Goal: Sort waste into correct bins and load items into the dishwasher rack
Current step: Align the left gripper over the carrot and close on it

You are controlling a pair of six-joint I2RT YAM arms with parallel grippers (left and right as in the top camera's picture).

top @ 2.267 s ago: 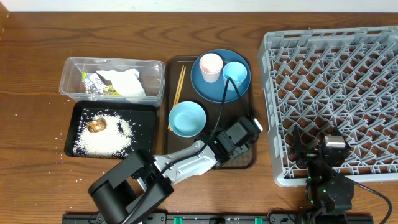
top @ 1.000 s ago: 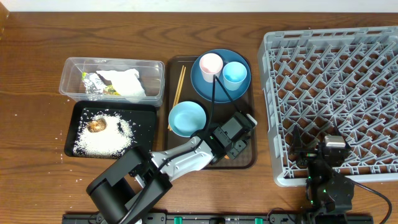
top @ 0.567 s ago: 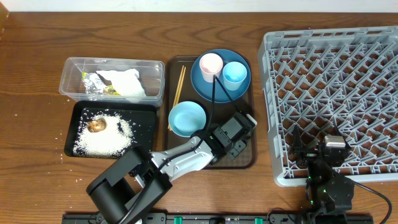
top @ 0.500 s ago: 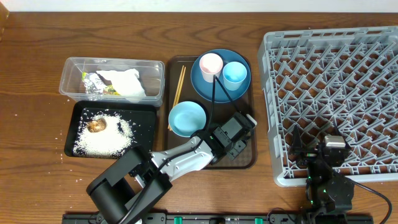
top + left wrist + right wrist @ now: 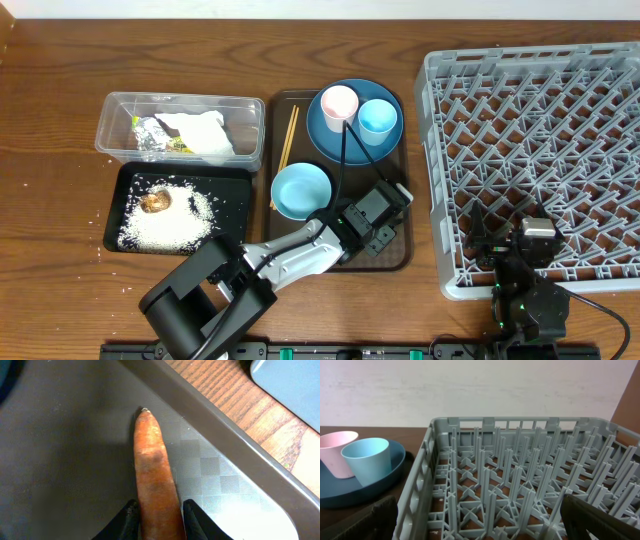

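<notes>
My left gripper (image 5: 373, 236) is low over the front right corner of the brown serving tray (image 5: 403, 258). In the left wrist view its jaws (image 5: 159, 512) are shut on the orange carrot (image 5: 151, 462), which lies on the tray floor. My right gripper (image 5: 521, 246) is open and empty over the front edge of the grey dishwasher rack (image 5: 540, 130). The pink cup (image 5: 339, 105) and light blue cup (image 5: 378, 120) stand on the dark-blue plate (image 5: 330, 145). The light blue bowl (image 5: 300, 190) and chopsticks (image 5: 288, 140) lie on the tray.
The clear tub (image 5: 110, 120) holds tissue (image 5: 205, 135), foil (image 5: 150, 135) and a yellow-green packet (image 5: 180, 146). The black tray (image 5: 236, 200) holds rice (image 5: 185, 222) and a brown lump (image 5: 155, 202). A few rice grains lie on the table to its left.
Since the earliest frame my left gripper has turned a little but hardly shifted over the tray. Over the last second nothing has moved.
</notes>
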